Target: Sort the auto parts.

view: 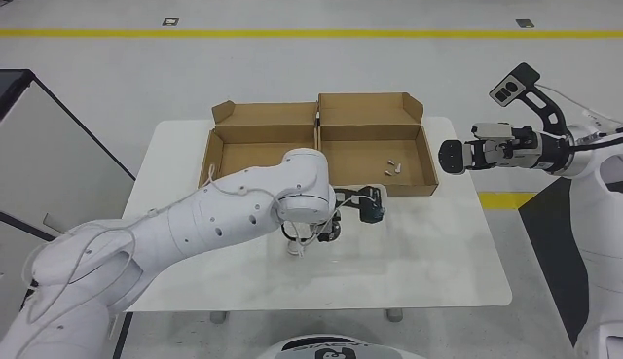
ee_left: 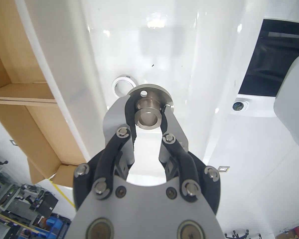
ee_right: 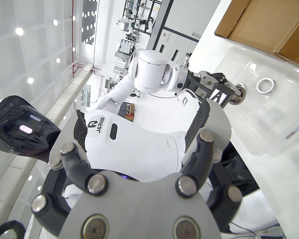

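My left gripper (ee_left: pixel 147 115) is shut on a metal flanged bushing (ee_left: pixel 148 104), its fingers clamping the sleeve while the flange hangs well clear of the white table. A silver ring (ee_left: pixel 122 85) lies flat in a clear plastic tray below. In the top view the left gripper (view: pixel 327 231) is at the table's middle, in front of the boxes. The right wrist view shows the same bushing (ee_right: pixel 239 92) and ring (ee_right: pixel 265 85) from farther off. My right gripper (ee_right: pixel 139 125) is open and holds nothing; it hangs off the table's right edge (view: pixel 451 155).
Two open cardboard boxes stand side by side at the back of the table: the left box (view: pixel 210 160) and the right box (view: pixel 429 171), which holds small white parts (view: pixel 394 167). The table (view: pixel 438 252) has free room at the front right.
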